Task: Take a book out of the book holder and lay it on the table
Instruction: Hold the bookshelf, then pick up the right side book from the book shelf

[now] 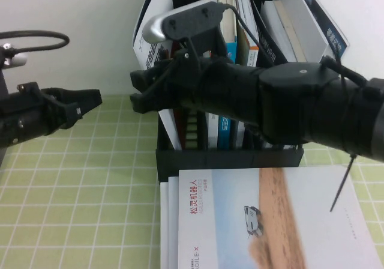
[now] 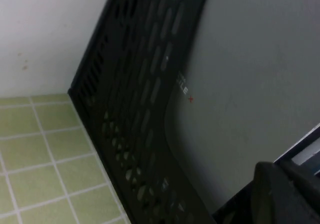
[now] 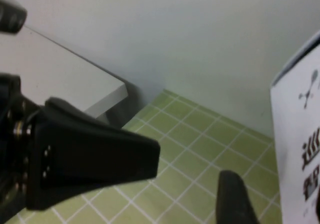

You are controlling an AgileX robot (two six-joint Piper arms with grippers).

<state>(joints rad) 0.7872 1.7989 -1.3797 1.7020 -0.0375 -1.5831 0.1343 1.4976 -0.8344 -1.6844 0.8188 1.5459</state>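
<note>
My left gripper (image 1: 95, 98) hangs over the table (image 1: 78, 191), just left of the holder (image 1: 228, 158) and pointing at its slotted side. Its fingers are together. It is close enough that a book tipping out sideways could hit it.

The book (image 1: 146, 44) stands in the holder's leftmost compartment, leaning outward to the left. It has a white cover with bold black characters. The left wrist camera shows its plain grey back (image 2: 250, 59) resting against the perforated wall.

My right gripper (image 1: 137, 92) reaches across the holder's front to that book's edge. Its fingers (image 3: 90, 154) are spread, with only green check between them, and the cover (image 3: 300, 134) sits beside them rather than inside. My worry is closing from here. I judge the jaws could pinch air, or shove the thin, leaning book further over so that it slides or falls out uncontrolled. Catching just the cover would let the pages sag.

Further right, a pale blue and sand book (image 1: 270, 221) lies flat against the holder's lip, so lowering straight forward would land on it.
</note>
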